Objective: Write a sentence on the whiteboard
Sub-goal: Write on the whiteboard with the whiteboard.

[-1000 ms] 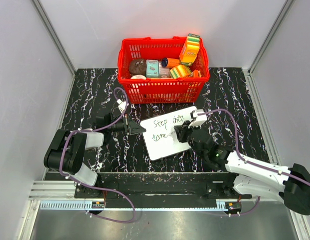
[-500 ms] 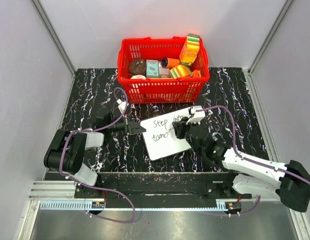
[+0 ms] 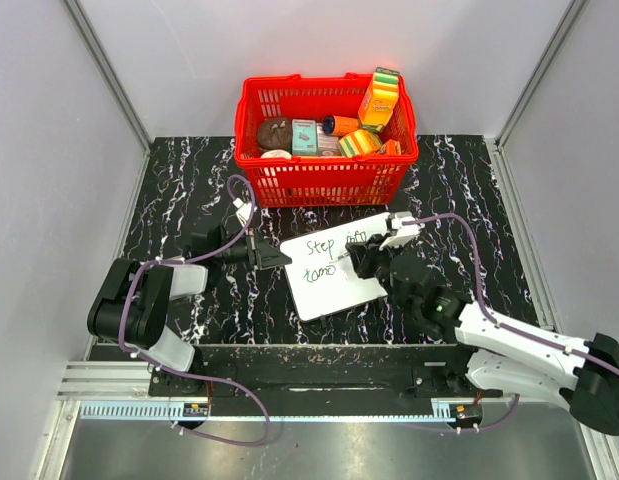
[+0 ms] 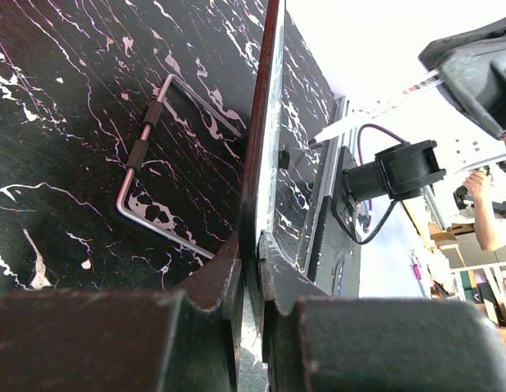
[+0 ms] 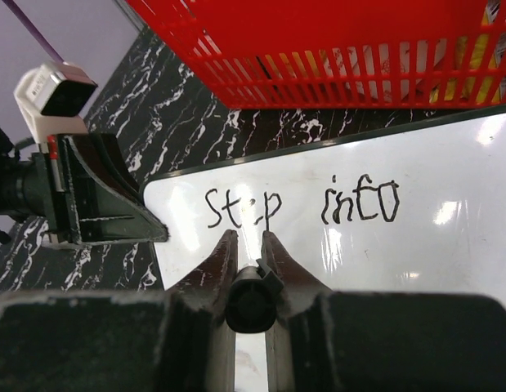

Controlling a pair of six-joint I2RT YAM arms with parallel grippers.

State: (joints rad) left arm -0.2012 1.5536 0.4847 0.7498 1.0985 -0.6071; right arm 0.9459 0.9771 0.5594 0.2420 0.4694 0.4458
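Right gripper (image 3: 359, 262), clamped on marker (image 5: 251, 304), shifts slightly at line 2 of the sentence (image 3: 319, 246); left gripper (image 3: 272, 257) pinches whiteboard (image 3: 324, 295) edge. Keep tip pressure light, even.

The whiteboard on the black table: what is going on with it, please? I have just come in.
One of two robot arms is writing on the whiteboard. The left gripper is shut on its left edge, apparently to steady it. The right gripper is shut on a black marker, its tip at the second line. The sentence reads "Step into" on top and roughly "tomo" below, so it is not yet finished. A red basket of goods stands behind.
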